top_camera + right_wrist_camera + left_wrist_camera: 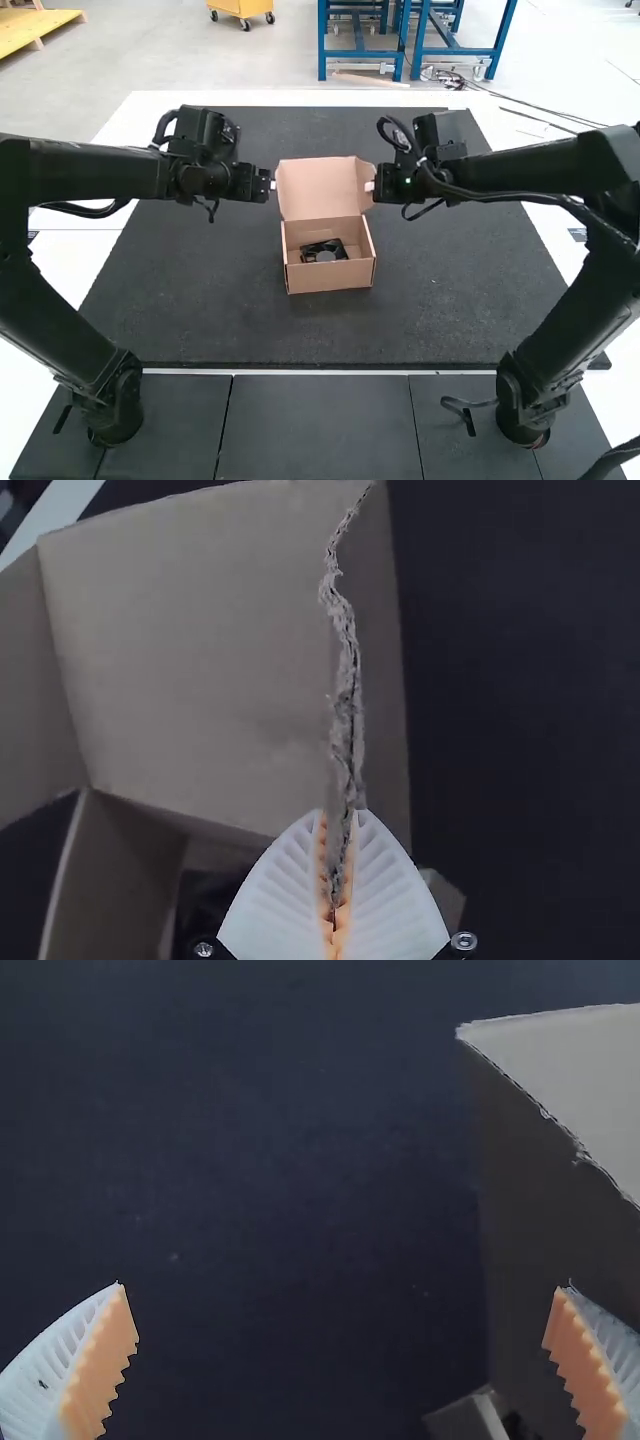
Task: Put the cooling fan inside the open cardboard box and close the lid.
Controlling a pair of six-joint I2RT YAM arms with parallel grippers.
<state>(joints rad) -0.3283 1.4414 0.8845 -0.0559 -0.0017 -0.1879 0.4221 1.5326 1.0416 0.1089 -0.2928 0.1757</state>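
Cooling fan: black, lying flat on the floor of the cardboard box, below the rim on all sides.
Cardboard box: stands near the middle of the black mat, well apart from every mat edge; its front wall faces the arm bases.
Lid: raised upright from the far wall, inner face toward the arm bases; not yet closed.
Left gripper: level with the lid, just beside its left edge; whether it touches cannot be told. In the left wrist view the gripper has its ribbed, orange-padded fingers spread wide, grasping nothing, with the lid to one side and bare mat between them.
Right gripper: at the lid's right edge. In the right wrist view the gripper has its white fingers pressed together on the lid's ragged edge, pinching the cardboard.
Obstruction: the upright lid stands between the two grippers; both forearms reach in from the sides, level with it.
Markings: the box faces that show are plain brown cardboard.
Surroundings: a white table borders the mat at the left and far sides; dark panels lie under the arm bases.
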